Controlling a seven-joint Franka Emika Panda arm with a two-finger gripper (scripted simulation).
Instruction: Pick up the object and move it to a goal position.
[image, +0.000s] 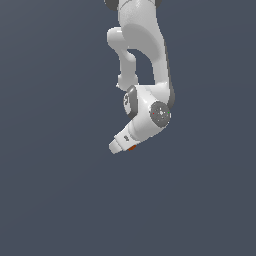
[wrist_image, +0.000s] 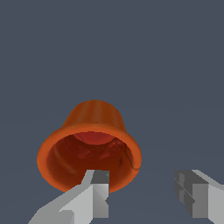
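Note:
The object (wrist_image: 89, 131) is a small orange-red cup with a darker red inside. In the wrist view it fills the middle, its mouth turned toward the camera. My gripper (wrist_image: 142, 179) is open. One grey finger (wrist_image: 98, 192) stands in front of the cup's mouth, and the other finger (wrist_image: 197, 192) is well off to the side, clear of it. One side of the rim lies in the gap between them. In the exterior view only an orange sliver of the object (image: 131, 148) shows under the white gripper (image: 120, 147), which hides the rest.
The white arm (image: 145, 50) comes down from the top of the exterior view. A plain dark grey-blue surface (image: 60, 190) surrounds the gripper on all sides.

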